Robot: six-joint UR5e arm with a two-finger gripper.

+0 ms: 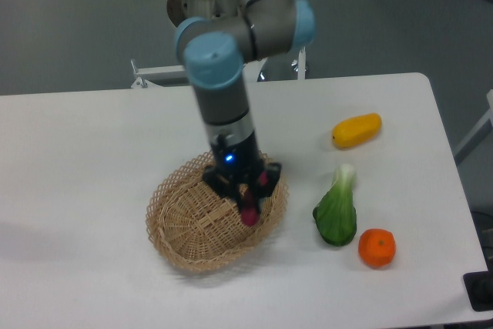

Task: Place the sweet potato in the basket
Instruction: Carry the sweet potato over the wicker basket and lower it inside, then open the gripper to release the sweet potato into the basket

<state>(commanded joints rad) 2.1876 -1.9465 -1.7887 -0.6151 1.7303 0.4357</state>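
I have the hand (245, 199) pointing down at a slant over the basket (179, 243), its two fingers clamped on the sweet potato (249, 213). The tuber lies across between the fingertips, an end showing on either side, over the left-hand part of the basket bowl. I cannot tell whether it touches the weave or hangs just clear of it.

Handling, as I judge it: small, light, stiff, with a smooth tapered skin. A pinch near one end lets it swing or slide, and a grip across the thick middle would be steadier. It should take a short drop without harm, though it may roll on the curved wicker floor once freed.

Containers: the basket is the only one. I see nothing lying in it; the only thing over it is the tuber in my hand. Its looped rim sits just behind and to the left of the hand, so release calls for the tuber to be inside that rim.

Beyond the rim, to the hand's left on the counter (92, 152): a green vegetable (337, 215), an orange fruit (377, 247) just past it, and a yellow oblong item (357, 129) further back. All are well apart from the hand.
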